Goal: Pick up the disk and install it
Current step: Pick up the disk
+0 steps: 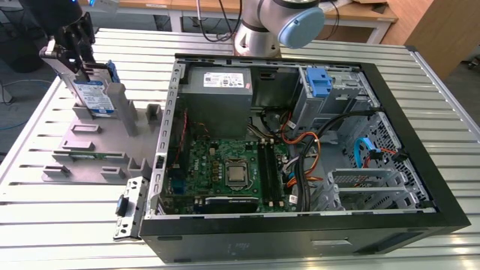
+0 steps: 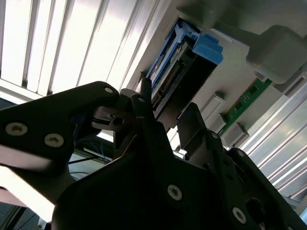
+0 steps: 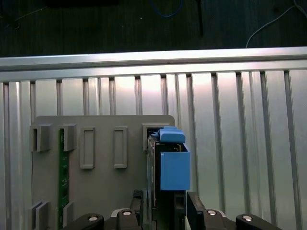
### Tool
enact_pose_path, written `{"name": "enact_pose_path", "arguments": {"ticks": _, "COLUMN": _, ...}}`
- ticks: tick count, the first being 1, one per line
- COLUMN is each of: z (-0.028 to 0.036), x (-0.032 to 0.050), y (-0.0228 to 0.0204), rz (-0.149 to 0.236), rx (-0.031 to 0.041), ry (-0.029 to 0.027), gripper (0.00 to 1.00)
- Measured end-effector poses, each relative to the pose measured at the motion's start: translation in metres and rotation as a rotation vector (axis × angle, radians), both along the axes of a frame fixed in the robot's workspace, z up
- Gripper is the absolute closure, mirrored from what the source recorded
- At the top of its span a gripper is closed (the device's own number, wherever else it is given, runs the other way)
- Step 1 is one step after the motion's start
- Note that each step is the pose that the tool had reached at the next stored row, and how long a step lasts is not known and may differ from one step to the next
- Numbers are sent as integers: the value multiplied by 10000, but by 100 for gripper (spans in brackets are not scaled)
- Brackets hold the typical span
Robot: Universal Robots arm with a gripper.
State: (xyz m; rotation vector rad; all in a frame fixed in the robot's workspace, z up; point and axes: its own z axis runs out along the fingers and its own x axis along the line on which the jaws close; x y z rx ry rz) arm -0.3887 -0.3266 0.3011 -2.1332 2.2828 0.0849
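**Disk in its stand, install not yet begun**

The flat silver-grey hard drive with its white-and-blue label and blue plastic bracket, the disk, stands on edge in a slot of the grey moulded parts stand. The stand sits on the ribbed aluminium table, toward the exterior view's left. The black robot gripper is down over the upper end of the disk. In both wrist views the drive and its blue frame run straight in between the gripper's two sides.

In the first wrist view the gripper straddles the disk closely. Whether it is clamped on the metal or only set around it, I cannot tell from these angles. The disk looks to be seated in the stand and not lifted clear, though the exterior view is too oblique to be sure.

The open black computer case lies on its side toward the exterior view's right, right beside the stand. At its far corner is the metal drive bay with an upright blue plastic latch, and no drive is seen in it.

By my judgement the approach is made and the pick-up is at its very start. The lift, the carry across to the case and the seating in the bay are all left to do.
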Motion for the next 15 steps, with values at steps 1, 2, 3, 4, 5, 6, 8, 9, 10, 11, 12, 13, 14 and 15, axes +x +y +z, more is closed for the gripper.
{"name": "enact_pose_path", "arguments": {"ticks": 1, "z": 0, "x": 0, "y": 0, "rz": 0, "rx": 0, "ry": 0, "gripper": 52}}
{"name": "enact_pose_path", "arguments": {"ticks": 2, "z": 0, "x": 0, "y": 0, "rz": 0, "rx": 0, "ry": 0, "gripper": 52}}
{"name": "enact_pose_path", "arguments": {"ticks": 3, "z": 0, "x": 0, "y": 0, "rz": 0, "rx": 0, "ry": 1, "gripper": 52}}
{"name": "enact_pose_path", "arguments": {"ticks": 4, "z": 0, "x": 0, "y": 0, "rz": 0, "rx": 0, "ry": 0, "gripper": 52}}
{"name": "enact_pose_path", "arguments": {"ticks": 5, "z": 7, "x": 0, "y": 0, "rz": 0, "rx": 0, "ry": 0, "gripper": 52}}
{"name": "enact_pose_path", "arguments": {"ticks": 6, "z": 14, "x": 0, "y": 0, "rz": 0, "rx": 1, "ry": -1, "gripper": 52}}
{"name": "enact_pose_path", "arguments": {"ticks": 8, "z": 15, "x": 0, "y": 0, "rz": 0, "rx": 1, "ry": -3, "gripper": 52}}
{"name": "enact_pose_path", "arguments": {"ticks": 9, "z": 16, "x": 0, "y": 0, "rz": 0, "rx": 1, "ry": -2, "gripper": 52}}
{"name": "enact_pose_path", "arguments": {"ticks": 10, "z": 17, "x": 0, "y": 0, "rz": 0, "rx": 0, "ry": 0, "gripper": 52}}
{"name": "enact_pose_path", "arguments": {"ticks": 11, "z": 17, "x": 0, "y": 0, "rz": 0, "rx": 0, "ry": 0, "gripper": 52}}
{"name": "enact_pose_path", "arguments": {"ticks": 12, "z": 17, "x": 0, "y": 0, "rz": 0, "rx": 0, "ry": 0, "gripper": 52}}
{"name": "enact_pose_path", "arguments": {"ticks": 13, "z": 18, "x": 0, "y": 0, "rz": 0, "rx": 0, "ry": -1, "gripper": 52}}
{"name": "enact_pose_path", "arguments": {"ticks": 14, "z": 18, "x": 0, "y": 0, "rz": 0, "rx": 0, "ry": -1, "gripper": 52}}
{"name": "enact_pose_path", "arguments": {"ticks": 15, "z": 18, "x": 0, "y": 0, "rz": 0, "rx": 0, "ry": 0, "gripper": 52}}
